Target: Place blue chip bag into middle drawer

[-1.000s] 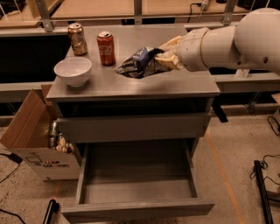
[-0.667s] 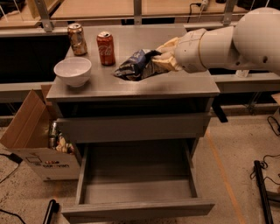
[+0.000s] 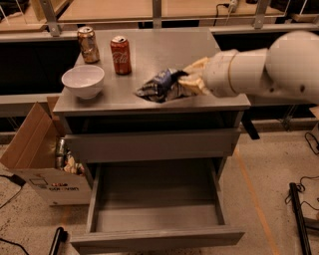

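Over the counter's (image 3: 199,102) front edge, right of its middle, the pincer (image 3: 192,80) is clamped on the blue chip bag (image 3: 160,85). Its tan fingers (image 3: 198,69) cover the bag's right end, so that part is hidden. The bag's crumpled left end sits low at the counter top, and whether it touches I cannot tell. Its lettering is too small to read. The white arm (image 3: 269,67) reaches in from the counter's right side and is cut off by the picture edge.

Below the counter's front, the middle drawer (image 3: 159,237) stands pulled right out, a bare grey tray with low side walls. Between it and the counter top a flat grey drawer front (image 3: 149,145) is closed, and the slot just under the top is too dark to see into.

On the counter's left half, a white bowl (image 3: 82,80) sits near the front. The red soda can (image 3: 120,55) stands upright behind it toward the middle, and a brownish can (image 3: 87,45) stands at the back left corner, its label unreadable.

Left of the counter, on the floor, a brown cardboard box (image 3: 27,144) stands open, partly cut off, with shiny cans (image 3: 62,153) half hidden inside.

The counter is plain matte grey. The floor (image 3: 264,199) is speckled and pale, with black cables (image 3: 299,211) lying to the counter's right. Behind the counter run metal posts and a wooden surface (image 3: 114,10).
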You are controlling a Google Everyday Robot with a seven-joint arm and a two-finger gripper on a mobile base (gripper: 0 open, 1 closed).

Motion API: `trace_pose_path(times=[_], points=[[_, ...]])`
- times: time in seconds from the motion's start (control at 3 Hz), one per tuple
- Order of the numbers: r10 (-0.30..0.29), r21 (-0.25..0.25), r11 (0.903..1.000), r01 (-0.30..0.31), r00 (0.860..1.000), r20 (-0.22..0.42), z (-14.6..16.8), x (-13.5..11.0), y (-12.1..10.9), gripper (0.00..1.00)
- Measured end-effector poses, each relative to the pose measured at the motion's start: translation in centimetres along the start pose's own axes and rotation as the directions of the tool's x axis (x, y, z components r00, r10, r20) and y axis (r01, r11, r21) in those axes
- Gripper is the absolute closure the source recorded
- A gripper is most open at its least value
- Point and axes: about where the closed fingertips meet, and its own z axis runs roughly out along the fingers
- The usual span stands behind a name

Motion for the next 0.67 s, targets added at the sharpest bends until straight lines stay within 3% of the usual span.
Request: trace_pose_path(times=[0.33, 0.67], points=[[0.172, 0.059, 0.9843, -0.167, 0.98, -0.097, -1.4, 7.5, 3.4, 1.0], [0.333, 0.076, 0.9428, -0.325, 0.918, -0.215, -2.2, 15.8, 8.9, 1.0]])
